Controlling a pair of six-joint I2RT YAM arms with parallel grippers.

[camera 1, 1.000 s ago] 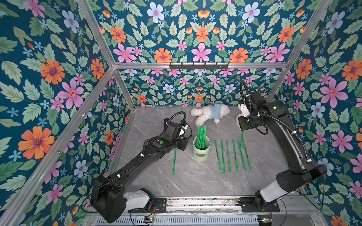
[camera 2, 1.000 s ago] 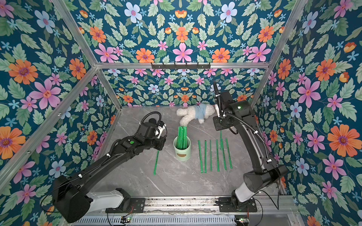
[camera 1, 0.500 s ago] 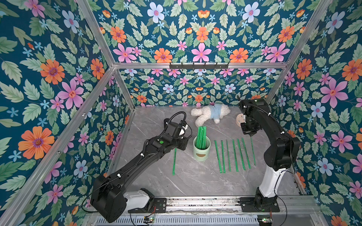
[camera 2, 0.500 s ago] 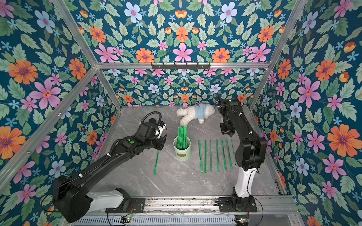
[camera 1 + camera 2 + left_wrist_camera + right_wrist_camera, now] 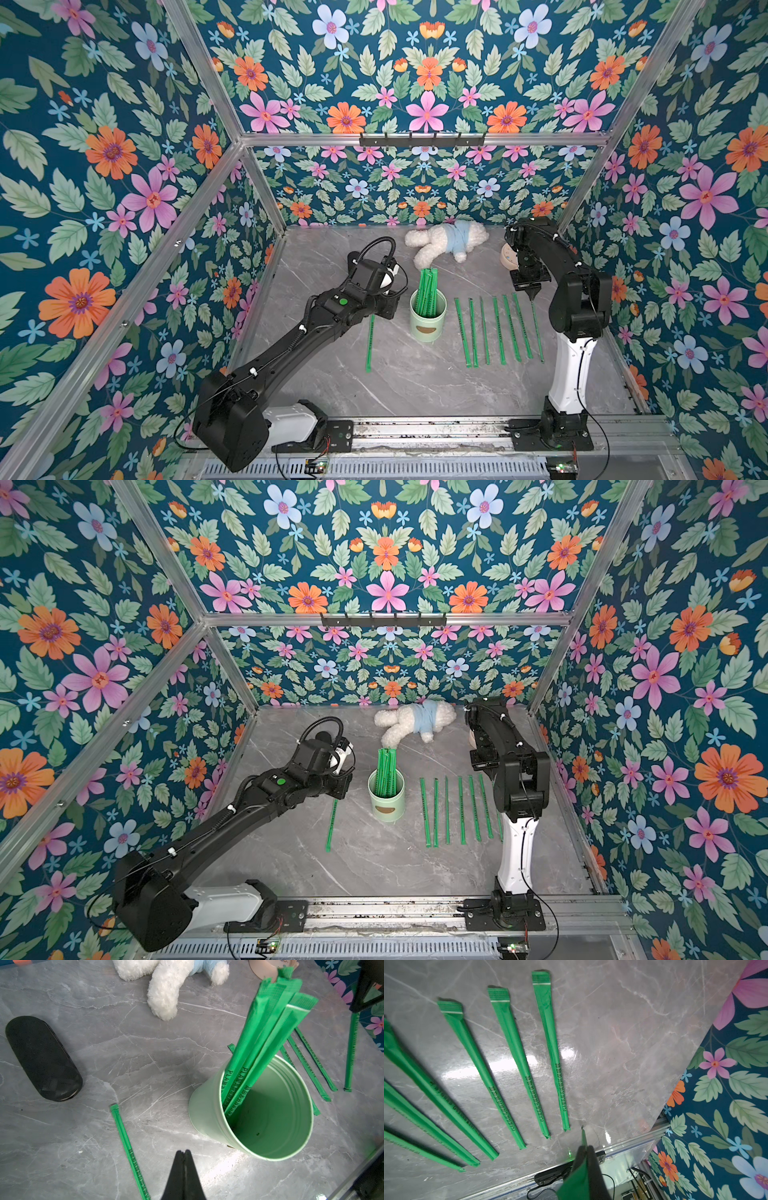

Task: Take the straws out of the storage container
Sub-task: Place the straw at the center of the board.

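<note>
The storage container [image 5: 428, 326] [image 5: 386, 808] [image 5: 207, 1105] is a pale mint cup standing mid-table, with several green straws [image 5: 428, 286] [image 5: 386, 766] [image 5: 270, 1032] upright in it. Several more straws [image 5: 498, 328] [image 5: 461, 808] [image 5: 517, 1059] lie in a row to its right, and a single straw [image 5: 370, 343] [image 5: 128, 1151] lies to its left. My right gripper [image 5: 532, 296] [image 5: 584, 1148] is shut on a straw [image 5: 537, 332] [image 5: 351, 1053] at the row's right end; the straw slants down with its lower end on the table. My left gripper [image 5: 182, 1152] is shut on nothing, just left of the cup.
A white plush toy in a blue shirt [image 5: 446, 245] [image 5: 415, 723] lies at the back. A beige clock [image 5: 508, 257] sits behind the right gripper. A black oval case [image 5: 41, 1057] lies on the table under the left arm. The right wall [image 5: 726, 1084] is close to the row.
The right arm has folded and come down from the back, bringing its straw to the right end of the row. The left arm has not moved.
</note>
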